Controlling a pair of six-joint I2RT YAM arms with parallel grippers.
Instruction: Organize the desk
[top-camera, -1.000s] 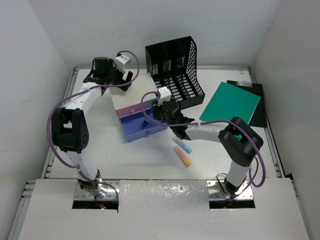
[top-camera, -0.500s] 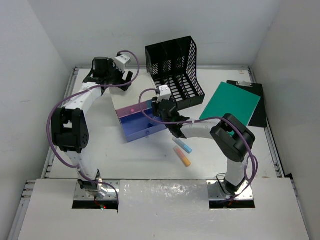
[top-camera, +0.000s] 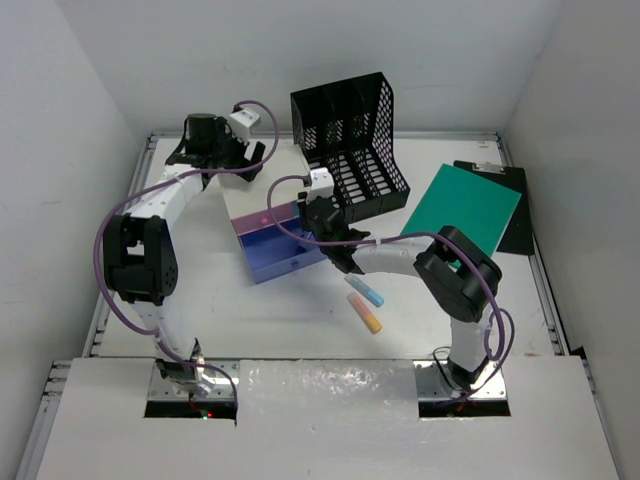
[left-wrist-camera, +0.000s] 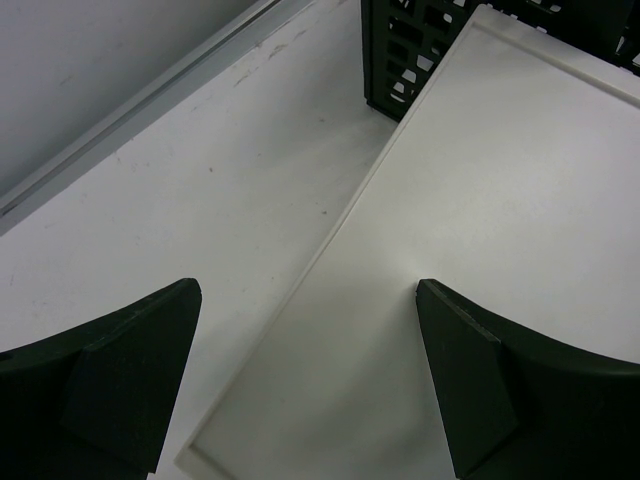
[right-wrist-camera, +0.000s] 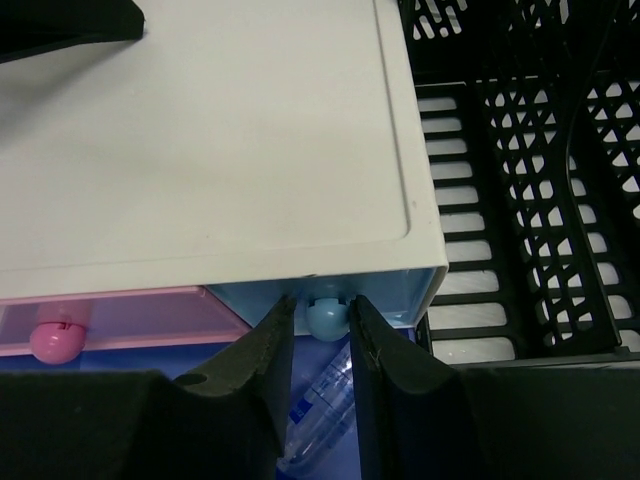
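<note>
1. As to the desk (top-camera: 250, 320): spans the whole floor between the white walls, beneath both arms and all the clutter, railed along its edges.
2. Likely heavy, rigid and fixed, and smooth enough to let things slide. Nowhere worth gripping but the rails; better to handle the loose items.
3. As to the left gripper (left-wrist-camera: 305, 290): spread wide, holding nothing, above the edge of the box (top-camera: 262, 190).
4. As to the right gripper (right-wrist-camera: 320, 305): nearly together, flanking the blue knob (right-wrist-camera: 325, 318); cannot tell whether truly clamped, contact hidden at the tips.
5. Counted:
   - one box
   - one pink drawer (right-wrist-camera: 140, 315) with one pink knob (right-wrist-camera: 50, 340)
   - two blue drawers (top-camera: 280, 258)
   - one pen (right-wrist-camera: 318, 395) inside
   - one rack (top-camera: 350, 140)
   - one green board (top-camera: 462, 205)
   - one clipboard (top-camera: 512, 220)
   - two markers on the desk: blue marker (top-camera: 366, 293), orange marker (top-camera: 367, 314)
</note>
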